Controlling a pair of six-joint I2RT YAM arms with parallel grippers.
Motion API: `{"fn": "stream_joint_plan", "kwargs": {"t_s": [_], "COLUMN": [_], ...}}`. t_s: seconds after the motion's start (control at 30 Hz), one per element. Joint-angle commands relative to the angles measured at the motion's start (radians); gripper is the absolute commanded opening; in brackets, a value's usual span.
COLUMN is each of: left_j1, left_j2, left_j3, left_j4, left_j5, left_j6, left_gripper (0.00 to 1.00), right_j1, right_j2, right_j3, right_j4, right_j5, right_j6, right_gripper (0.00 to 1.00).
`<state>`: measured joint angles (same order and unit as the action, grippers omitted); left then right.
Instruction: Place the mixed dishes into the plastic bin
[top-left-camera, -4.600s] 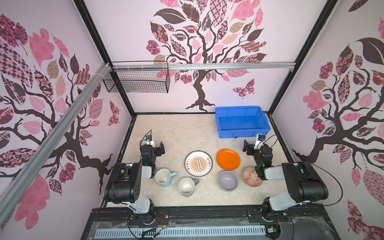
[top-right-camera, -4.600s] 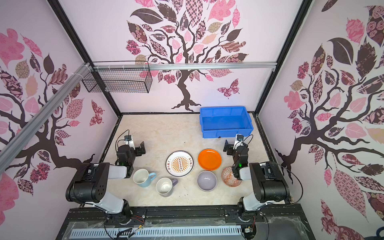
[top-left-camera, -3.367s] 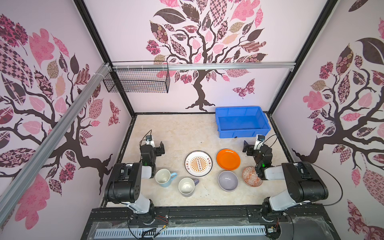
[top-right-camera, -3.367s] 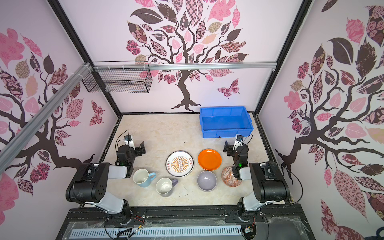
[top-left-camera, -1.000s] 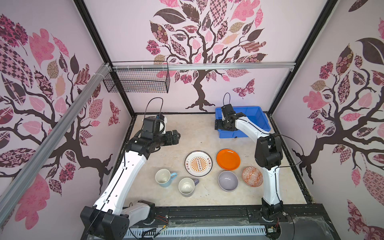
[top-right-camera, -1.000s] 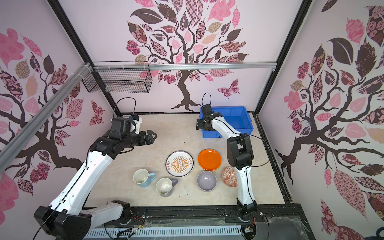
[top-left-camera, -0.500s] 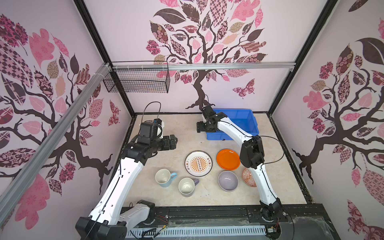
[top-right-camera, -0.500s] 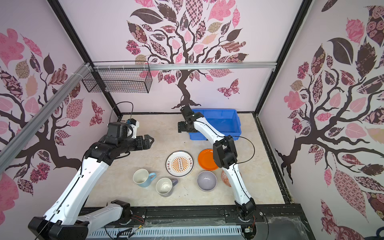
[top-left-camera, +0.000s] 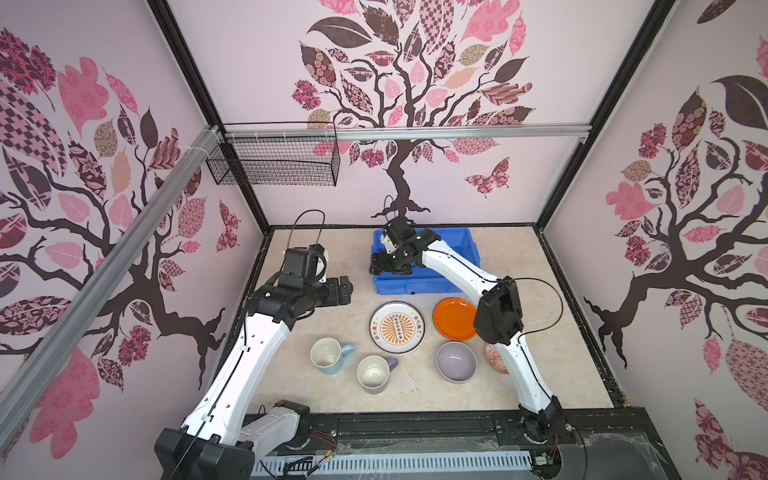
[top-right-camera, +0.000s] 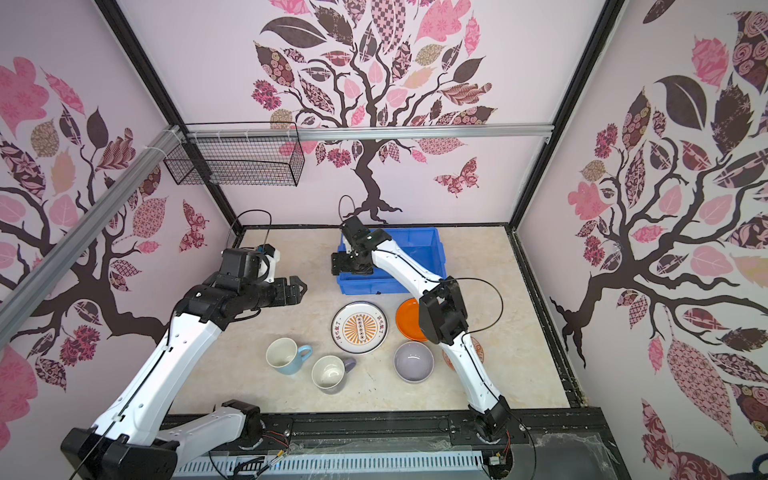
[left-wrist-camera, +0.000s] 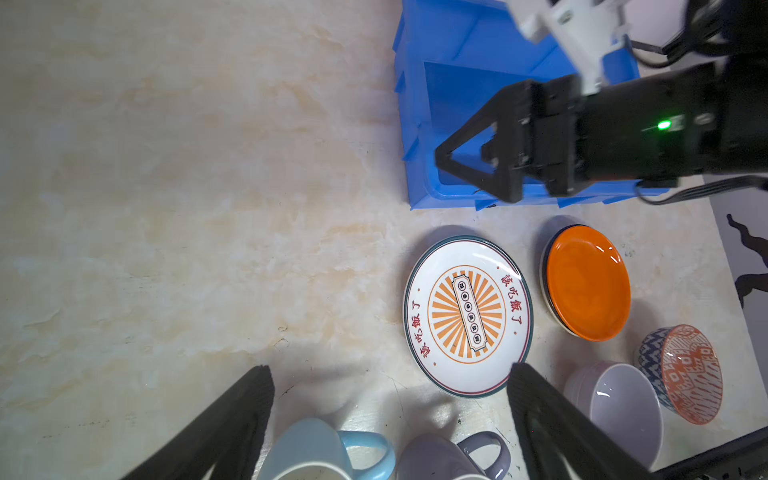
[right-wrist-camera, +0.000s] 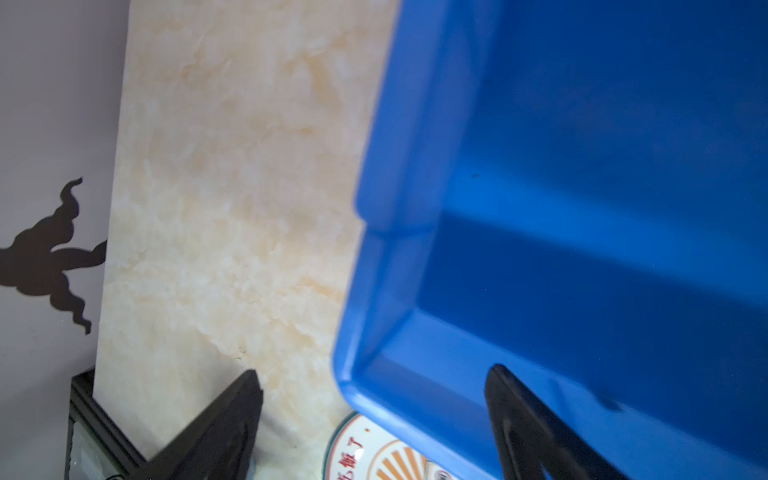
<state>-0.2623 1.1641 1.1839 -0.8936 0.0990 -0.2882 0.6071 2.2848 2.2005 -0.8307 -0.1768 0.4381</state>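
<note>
None of the dishes is in the bright blue rectangular plastic bin (top-left-camera: 415, 286) yet. It stands at the far side of the beige marble-patterned tabletop (top-left-camera: 519, 270), and the part of its inside that shows is bare. Just before its near wall lie the white round plate with the orange sunburst (top-left-camera: 397, 328) and, to the right of it, the orange round plate (top-left-camera: 454, 318). The orange one rests on other plates: the left wrist view shows a dark rim and a pale rim under it. Closer to the robot stand the light-blue mug (top-left-camera: 328, 355), the lavender mug (top-left-camera: 374, 374), the lavender bowl (top-left-camera: 456, 361) and the orange-white patterned bowl (left-wrist-camera: 685, 374).

The left gripper (top-right-camera: 300, 291) hovers above bare tabletop, left of the sunburst plate. Its fingers are spread wide and hold nothing. The right gripper (top-left-camera: 376, 264) hangs at the near left corner of the bin, also spread wide and empty, with one finger over the tabletop and one over the bin's inside.

I judge all the dishes to be stiff, glossy and therefore slippery, and breakable if they are ceramic. The sunburst plate lies flat, so its thin rim is the only hold and is hard to get under. The orange plate's rim is raised by the stack and is easier to take. The mugs and bowls stand with the mouth up, so a pinch on the wall, one finger inside and one outside, should hold well.
</note>
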Motion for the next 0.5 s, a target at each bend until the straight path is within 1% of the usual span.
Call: {"fn": "stream_joint_plan", "kwargs": {"t_s": [0.0, 0.07, 0.13, 0.2, 0.3, 0.37, 0.47], "left_j1": [0.003, 0.003, 0.001, -0.007, -0.022, -0.028, -0.039], "left_j2": [0.064, 0.117, 0.174, 0.24, 0.328, 0.378, 0.45], "left_j3": [0.046, 0.074, 0.115, 0.167, 0.249, 0.291, 0.35], "left_j4": [0.043, 0.054, 0.052, 0.044, 0.033, 0.031, 0.013], "left_j5": [0.016, 0.017, 0.029, 0.031, 0.041, 0.046, 0.054], "left_j6": [-0.013, -0.024, -0.023, -0.023, -0.026, -0.034, -0.044], "left_gripper": [0.92, 0.92, 0.91, 0.91, 0.91, 0.91, 0.91], "right_j1": [-0.157, -0.227, -0.29, -0.342, -0.368, -0.376, -0.398], "right_j2": [-0.248, -0.333, -0.372, -0.389, -0.42, -0.43, -0.434], "right_j3": [-0.129, -0.237, -0.307, -0.362, -0.45, -0.5, -0.538], "right_j4": [0.002, 0.022, 0.015, 0.007, 0.03, 0.053, 0.049], "right_j5": [0.155, 0.26, 0.332, 0.365, 0.412, 0.418, 0.392], "right_j6": [-0.042, -0.066, -0.078, -0.079, -0.088, -0.101, -0.091], "right_gripper": [0.88, 0.88, 0.88, 0.86, 0.84, 0.83, 0.78]}}
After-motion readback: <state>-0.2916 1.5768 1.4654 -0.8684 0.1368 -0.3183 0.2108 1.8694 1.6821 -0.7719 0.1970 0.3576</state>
